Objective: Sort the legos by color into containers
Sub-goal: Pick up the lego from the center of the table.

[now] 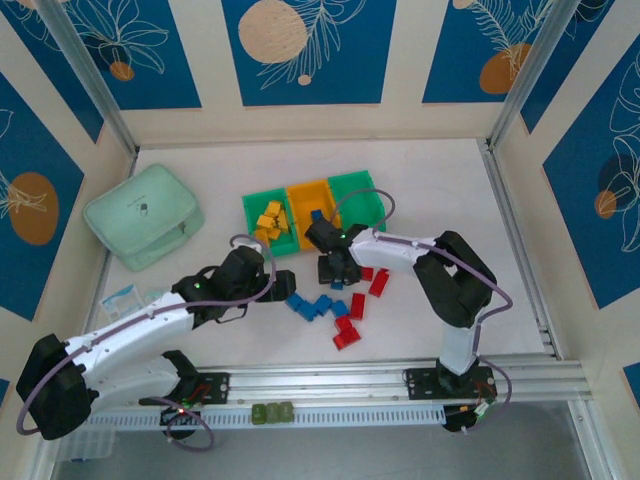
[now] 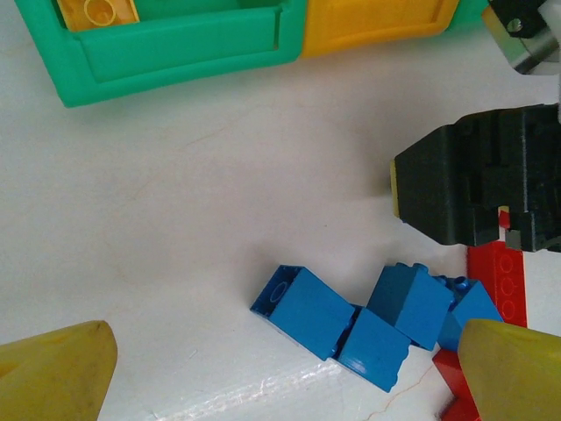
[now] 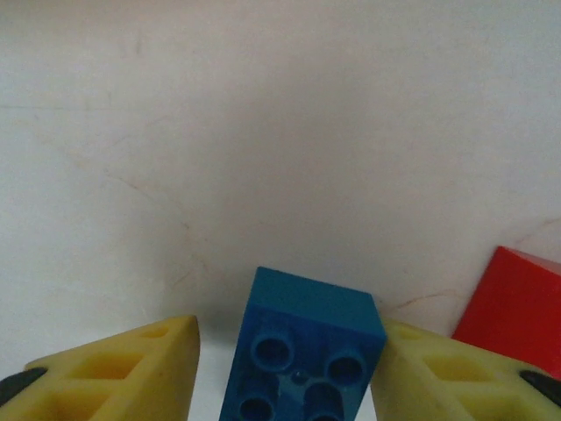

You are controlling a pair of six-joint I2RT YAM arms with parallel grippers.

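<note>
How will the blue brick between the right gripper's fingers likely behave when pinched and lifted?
The blue brick looks like hard moulded plastic with crisp edges, so probably rigid and light. Its smooth flat sides might slip or twist between the right gripper's yellow fingers if pinched off-centre. Being boxy, it should slide on the table rather than roll.

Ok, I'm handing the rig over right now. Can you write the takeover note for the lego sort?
Left gripper: open, holding nothing, above the loose blue bricks.
Right gripper: jaws straddle one blue brick on the table, with a gap on one side.
Done: yellow bricks in the left green bin; a sorted blue brick in the orange bin.
Left: loose blue bricks and red bricks lie before the bins; no red visible in the right green bin.
</note>
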